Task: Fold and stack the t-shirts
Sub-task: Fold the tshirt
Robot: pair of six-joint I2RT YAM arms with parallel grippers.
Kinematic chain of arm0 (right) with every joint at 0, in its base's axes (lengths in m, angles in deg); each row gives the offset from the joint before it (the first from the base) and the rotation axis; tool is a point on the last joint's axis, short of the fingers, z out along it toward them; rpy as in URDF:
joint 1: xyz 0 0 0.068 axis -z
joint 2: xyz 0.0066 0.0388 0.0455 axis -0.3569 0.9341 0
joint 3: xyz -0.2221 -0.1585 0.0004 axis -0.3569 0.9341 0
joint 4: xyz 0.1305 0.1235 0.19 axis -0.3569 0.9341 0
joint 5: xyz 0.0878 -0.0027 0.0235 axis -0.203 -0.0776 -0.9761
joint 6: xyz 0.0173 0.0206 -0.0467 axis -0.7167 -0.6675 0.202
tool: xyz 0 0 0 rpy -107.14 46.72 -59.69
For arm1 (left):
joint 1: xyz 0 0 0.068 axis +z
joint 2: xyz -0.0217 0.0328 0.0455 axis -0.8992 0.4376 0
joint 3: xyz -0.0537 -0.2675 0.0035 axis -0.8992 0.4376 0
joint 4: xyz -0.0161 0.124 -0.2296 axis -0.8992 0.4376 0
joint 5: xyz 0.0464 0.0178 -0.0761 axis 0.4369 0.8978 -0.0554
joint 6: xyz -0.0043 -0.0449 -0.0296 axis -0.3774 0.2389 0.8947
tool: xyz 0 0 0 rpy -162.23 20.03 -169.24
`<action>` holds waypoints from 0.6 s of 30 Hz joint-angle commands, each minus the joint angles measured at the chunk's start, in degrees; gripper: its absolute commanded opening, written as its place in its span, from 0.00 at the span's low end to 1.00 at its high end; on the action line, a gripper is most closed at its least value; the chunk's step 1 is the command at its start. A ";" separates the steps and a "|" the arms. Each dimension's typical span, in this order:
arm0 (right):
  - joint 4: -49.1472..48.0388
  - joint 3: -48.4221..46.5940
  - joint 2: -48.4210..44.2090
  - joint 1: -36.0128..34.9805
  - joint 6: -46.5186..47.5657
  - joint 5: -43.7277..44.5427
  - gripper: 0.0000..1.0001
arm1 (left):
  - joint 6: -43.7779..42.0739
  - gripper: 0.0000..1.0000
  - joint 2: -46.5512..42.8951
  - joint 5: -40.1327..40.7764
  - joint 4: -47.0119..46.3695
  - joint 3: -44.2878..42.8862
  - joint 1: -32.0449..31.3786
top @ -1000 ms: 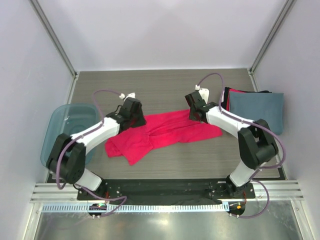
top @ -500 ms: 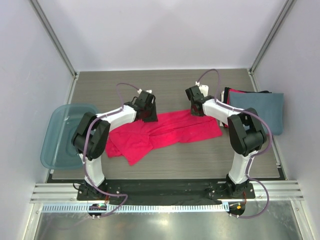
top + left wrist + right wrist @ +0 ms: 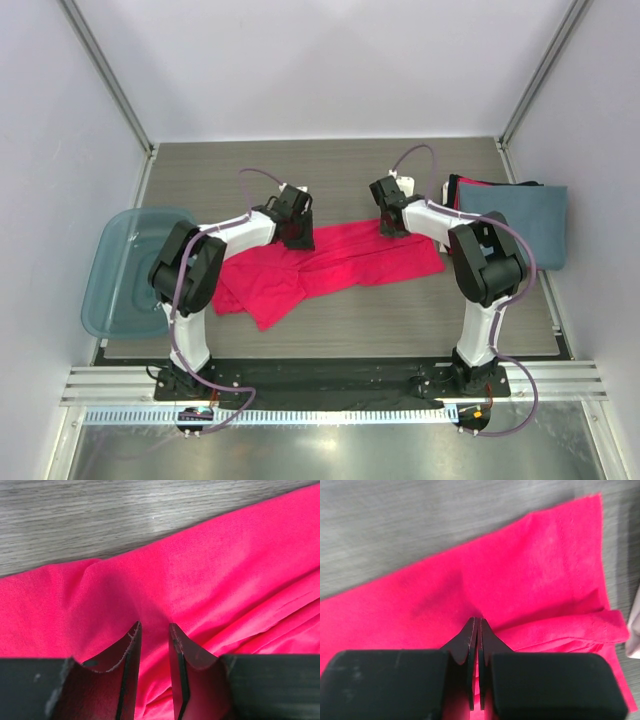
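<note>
A bright pink-red t-shirt [image 3: 340, 262] lies spread and rumpled across the middle of the table. My left gripper [image 3: 298, 238] is pressed down on its far edge at the left. In the left wrist view [image 3: 154, 625] the fingers stand a narrow gap apart with pink cloth [image 3: 225, 570] under and between them. My right gripper [image 3: 393, 226] is at the shirt's far right edge. In the right wrist view [image 3: 478, 620] it is shut, pinching a thin layer of the pink cloth [image 3: 535, 580]. A folded slate blue-grey t-shirt [image 3: 515, 220] tops a stack at the right, with red [image 3: 470, 183] and black [image 3: 452, 195] edges showing.
A translucent blue plastic bin [image 3: 125, 265] stands at the table's left edge. The grey wood-grain table [image 3: 330, 175] is walled by white panels at the back and sides. A white object shows at the right edge of the right wrist view [image 3: 634, 635].
My left arm swung right from over the shirt's left part to its far edge. My right gripper moved slightly farther back along the same edge and closed on the cloth.
</note>
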 commanded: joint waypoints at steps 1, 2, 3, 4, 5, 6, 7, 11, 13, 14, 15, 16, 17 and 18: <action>-1.01 3.33 -2.80 -0.25 -0.81 -0.61 0.06 | -1.20 0.29 1.03 1.57 1.41 -0.89 -0.05; -1.01 4.04 -3.60 -0.25 -0.99 -0.70 0.06 | -1.11 0.29 1.12 1.58 1.77 -1.06 -0.13; -1.01 4.83 -4.65 -0.25 -0.99 -1.05 0.06 | -1.11 0.29 1.29 3.24 2.03 -1.15 -0.05; -1.01 5.54 -6.66 -0.25 -1.08 -1.23 0.06 | -1.20 0.29 1.56 3.51 2.29 -1.33 -0.05; -0.92 7.02 -7.90 -0.25 -1.16 -1.32 0.06 | -1.03 0.29 1.47 3.95 2.82 -1.50 -0.05; -0.83 7.65 -9.04 -0.33 -1.16 -1.75 0.06 | -1.11 0.29 1.64 3.87 2.82 -1.59 -0.05; -0.83 8.18 -9.93 -0.16 -1.16 -1.93 0.06 | -1.11 0.29 1.82 3.87 3.00 -1.68 -0.05; 0.48 9.94 -14.58 -0.16 -1.34 -3.95 0.07 | -1.20 0.29 2.17 4.13 3.61 -2.03 -0.05; 0.92 10.55 -15.73 -0.25 -1.43 -4.48 0.07 | -1.37 0.29 2.35 4.39 3.70 -2.21 -0.05; 1.10 10.82 -16.69 -0.16 -1.34 -4.65 0.07 | -1.46 0.29 2.61 4.48 3.79 -2.38 -0.05; 1.36 10.99 -17.14 -0.25 -1.25 -4.74 0.07 | -1.55 0.29 2.70 4.74 4.23 -2.56 -0.05; 1.45 11.34 -17.49 -0.25 -1.08 -4.92 0.07 | -1.64 0.29 2.79 4.83 4.23 -2.65 -0.05; 1.54 11.35 -17.84 -0.16 -0.99 -4.92 0.08 | -1.73 0.29 2.79 4.83 4.49 -2.65 -0.05; 1.54 11.35 -18.19 -0.16 -0.90 -4.92 0.08 | -1.81 0.29 2.61 4.92 4.58 -2.73 -0.05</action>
